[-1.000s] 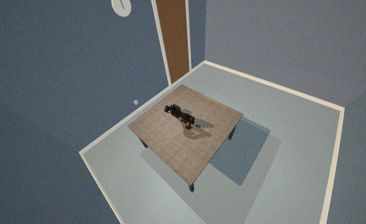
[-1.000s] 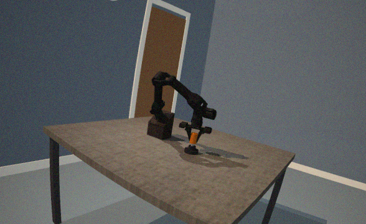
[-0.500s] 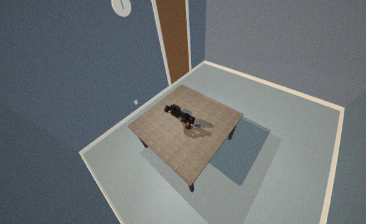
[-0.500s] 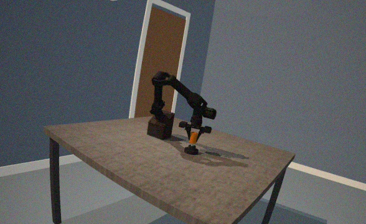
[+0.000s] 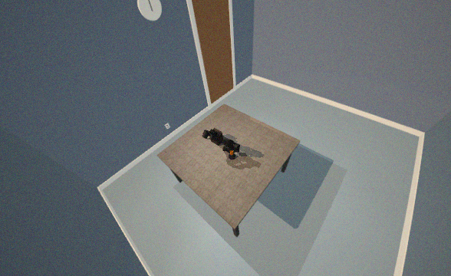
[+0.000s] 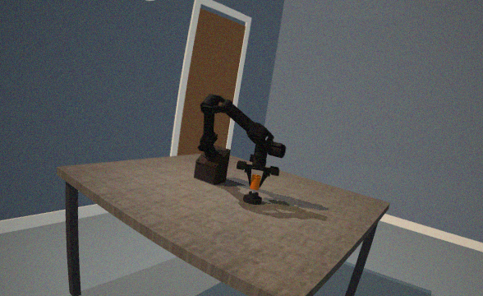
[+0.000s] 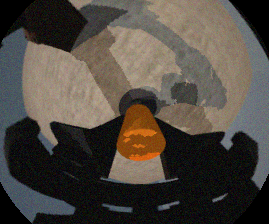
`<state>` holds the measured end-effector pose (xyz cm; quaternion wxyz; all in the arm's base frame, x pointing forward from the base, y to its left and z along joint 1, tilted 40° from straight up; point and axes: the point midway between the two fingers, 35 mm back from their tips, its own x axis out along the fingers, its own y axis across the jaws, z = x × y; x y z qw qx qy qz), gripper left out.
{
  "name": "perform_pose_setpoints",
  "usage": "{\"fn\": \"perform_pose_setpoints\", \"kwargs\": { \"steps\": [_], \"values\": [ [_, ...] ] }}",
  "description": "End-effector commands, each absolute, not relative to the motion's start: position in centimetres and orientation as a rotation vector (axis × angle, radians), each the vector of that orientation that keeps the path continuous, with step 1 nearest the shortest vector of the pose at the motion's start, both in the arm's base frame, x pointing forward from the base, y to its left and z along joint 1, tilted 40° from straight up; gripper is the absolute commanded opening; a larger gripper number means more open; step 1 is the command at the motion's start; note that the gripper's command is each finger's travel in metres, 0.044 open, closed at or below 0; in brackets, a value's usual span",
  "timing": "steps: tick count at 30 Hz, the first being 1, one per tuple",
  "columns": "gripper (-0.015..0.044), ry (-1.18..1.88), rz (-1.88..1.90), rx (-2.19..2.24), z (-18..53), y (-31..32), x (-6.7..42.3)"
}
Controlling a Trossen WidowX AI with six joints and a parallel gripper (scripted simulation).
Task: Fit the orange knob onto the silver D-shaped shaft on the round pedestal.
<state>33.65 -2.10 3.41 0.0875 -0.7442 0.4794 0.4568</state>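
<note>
the arm's dark base block (image 6: 212, 169) sits on the bench (image 6: 176, 222) toward the far left side, in front of a brown door (image 6: 209, 82). from it the black arm (image 6: 241, 119) rises, bends and reaches down to the right. the end effector (image 6: 256, 180) points straight down and is clamped on the orange knob (image 6: 255, 181), which hangs upright between the fingers (image 6: 248, 178), off the bench. right beneath it stands the round pedestal (image 6: 252, 199), dark and low; a small gap shows between knob and pedestal in the exterior view. in the wrist view the knob (image 7: 141, 135) covers most of the pedestal (image 7: 142, 98); the shaft itself is too small to make out. arm shadows spread across the bench to the right.
</note>
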Motion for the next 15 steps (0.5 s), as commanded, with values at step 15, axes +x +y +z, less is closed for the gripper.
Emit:
{"fn": "perform_pose_setpoints", "kwargs": {
  "steps": [15],
  "values": [
    [0.0000, 1.425, 1.358, -2.224, 3.52, -2.05, 33.66]
  ]
}}
